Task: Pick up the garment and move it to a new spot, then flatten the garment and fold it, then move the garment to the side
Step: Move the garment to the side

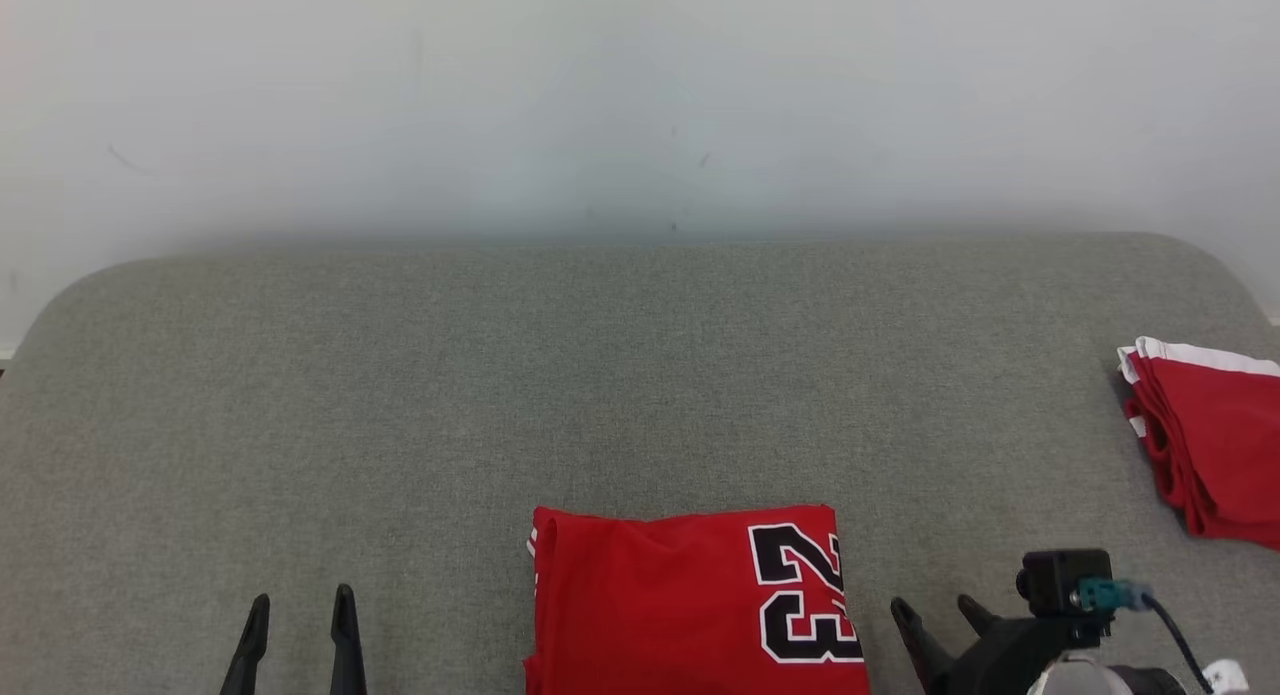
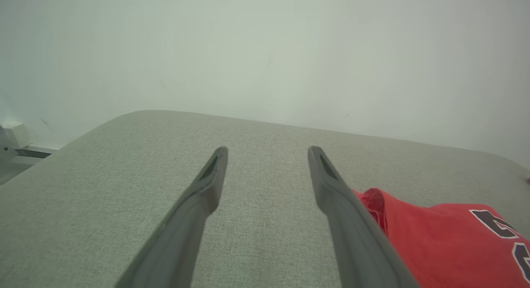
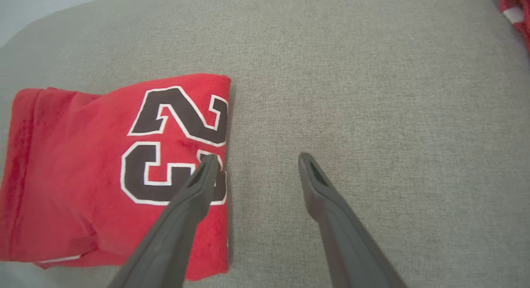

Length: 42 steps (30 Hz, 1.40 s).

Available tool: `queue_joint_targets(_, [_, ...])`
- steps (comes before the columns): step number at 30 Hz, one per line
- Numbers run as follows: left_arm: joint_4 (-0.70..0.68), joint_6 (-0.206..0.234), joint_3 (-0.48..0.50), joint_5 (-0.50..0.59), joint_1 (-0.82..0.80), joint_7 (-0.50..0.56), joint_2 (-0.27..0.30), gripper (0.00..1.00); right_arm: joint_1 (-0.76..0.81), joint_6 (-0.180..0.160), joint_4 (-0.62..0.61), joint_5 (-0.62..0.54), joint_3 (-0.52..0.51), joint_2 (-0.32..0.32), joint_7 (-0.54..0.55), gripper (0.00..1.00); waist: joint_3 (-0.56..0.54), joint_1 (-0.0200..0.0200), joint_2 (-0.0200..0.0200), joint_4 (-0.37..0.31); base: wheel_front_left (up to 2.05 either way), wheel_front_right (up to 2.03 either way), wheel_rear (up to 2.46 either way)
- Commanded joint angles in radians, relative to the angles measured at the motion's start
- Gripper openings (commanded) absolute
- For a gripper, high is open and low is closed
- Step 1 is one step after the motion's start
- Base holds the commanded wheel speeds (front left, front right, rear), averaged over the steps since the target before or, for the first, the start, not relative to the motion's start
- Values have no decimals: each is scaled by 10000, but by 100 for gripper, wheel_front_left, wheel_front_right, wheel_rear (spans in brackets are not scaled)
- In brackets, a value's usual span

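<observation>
We see the folded red garment [image 1: 690, 600] lying just left of our right gripper [image 1: 932, 605] (the nearer one) and well apart from our left gripper [image 1: 301, 597], both with jaws spread and holding nothing.

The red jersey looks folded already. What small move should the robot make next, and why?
Probably lower the right gripper onto the nearest edge of the folded jersey and close on it. The jersey lies folded, the gripper is open and empty right at that edge, and only moving it aside, perhaps toward the red pile on the right, seems left.
</observation>
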Motion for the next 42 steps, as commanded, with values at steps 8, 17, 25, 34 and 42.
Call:
queue_joint_targets(8, [-29, 86, -202, -118, -91, -36, -10, 100, -691, -22, -165, 651, -22, -1, 2251, 100, 308, 0, 0, 207, 0, 0, 0])
queue_joint_targets(17, [66, 95, -358, -239, -343, -36, -12, 100, -1108, -22, -117, 350, 4, -4, 2866, 100, 614, 0, 0, 533, 0, 0, 0])
queue_joint_targets(25, [168, 30, -443, -211, -515, -36, -9, 100, -1306, -22, 560, 399, 130, -3, 2802, 100, 827, 0, 0, 876, 0, 0, 0])
queue_joint_targets(34, [284, -37, -559, -274, -581, -36, -10, 100, -1374, -22, 1419, 119, 313, -1, 2816, 100, 988, 0, 0, 1195, 0, 0, 0])
queue_joint_targets(42, [345, -59, -538, -301, -620, -36, -11, 100, -1589, -22, 2135, 6, 548, 14, 2584, 71, 1087, 0, 0, 1225, 0, 0, 0])
